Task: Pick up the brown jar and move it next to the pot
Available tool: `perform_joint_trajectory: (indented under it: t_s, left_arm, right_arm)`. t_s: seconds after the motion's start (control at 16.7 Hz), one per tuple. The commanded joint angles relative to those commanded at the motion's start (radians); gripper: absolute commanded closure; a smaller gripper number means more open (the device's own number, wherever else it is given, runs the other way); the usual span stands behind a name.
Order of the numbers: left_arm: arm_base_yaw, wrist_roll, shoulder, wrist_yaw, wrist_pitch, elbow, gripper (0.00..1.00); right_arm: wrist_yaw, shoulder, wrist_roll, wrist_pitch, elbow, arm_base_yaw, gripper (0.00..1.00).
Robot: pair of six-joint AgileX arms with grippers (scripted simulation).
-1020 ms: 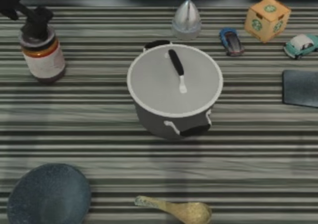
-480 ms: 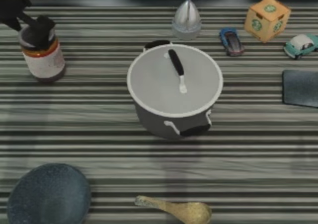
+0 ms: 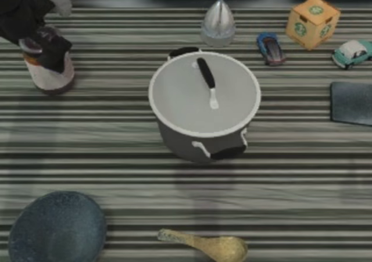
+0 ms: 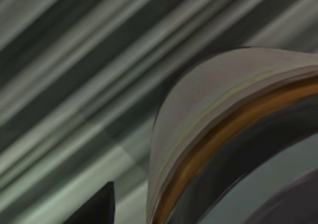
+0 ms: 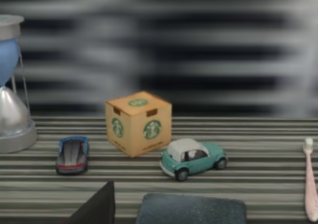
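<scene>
Brown jar: small glass jar with white label and orange neck band (image 3: 53, 73), upright on the striped table (image 3: 302, 157), well to the left of the pot; top hidden under the left gripper.
Pot: large grey metal pot with white-rimmed lid and black handles (image 3: 204, 105), mid-table; apart from the jar.
Left gripper: black, (image 3: 45, 44), down over the jar's lid; jaw state cannot be told.
Left wrist view: label and orange band seen very close (image 4: 208, 114).
Right gripper: not seen from above; jaw state cannot be told.
Behind the pot: blue-and-silver hourglass (image 3: 219, 18).
</scene>
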Motion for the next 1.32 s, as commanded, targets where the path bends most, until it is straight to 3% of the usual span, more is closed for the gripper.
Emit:
perform_joint_trajectory:
  t_s: [0.24, 1.02, 1.32]
  left_arm:
    - [0.0, 0.0, 0.0, 0.0, 0.006, -0.005, 0.0]
    - [0.0, 0.0, 0.0, 0.0, 0.006, -0.005, 0.98]
    - [0.0, 0.0, 0.0, 0.0, 0.006, -0.005, 1.0]
  right_arm:
    - [0.0, 0.0, 0.0, 0.0, 0.0, 0.0, 0.0]
    - [0.0, 0.0, 0.0, 0.0, 0.0, 0.0, 0.0]
    - [0.0, 0.0, 0.0, 0.0, 0.0, 0.0, 0.0]
